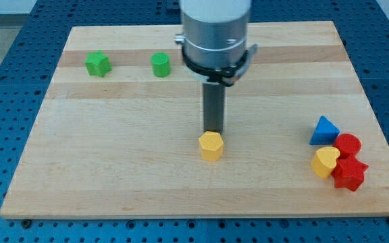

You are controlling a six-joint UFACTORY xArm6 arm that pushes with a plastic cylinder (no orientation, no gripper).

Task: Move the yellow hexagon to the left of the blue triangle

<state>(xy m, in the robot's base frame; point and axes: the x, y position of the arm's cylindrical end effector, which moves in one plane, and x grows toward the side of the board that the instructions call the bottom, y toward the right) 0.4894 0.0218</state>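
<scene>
The yellow hexagon (211,146) lies near the middle of the wooden board, a little toward the view's bottom. My tip (213,131) stands right at its top edge, touching or nearly touching it. The blue triangle (324,130) sits far to the view's right, with a wide gap between it and the hexagon.
Below the blue triangle cluster a red cylinder (348,145), a yellow heart (325,162) and a red star (349,173), close to the board's right edge. A green star (98,64) and a green cylinder (161,65) sit at the view's top left.
</scene>
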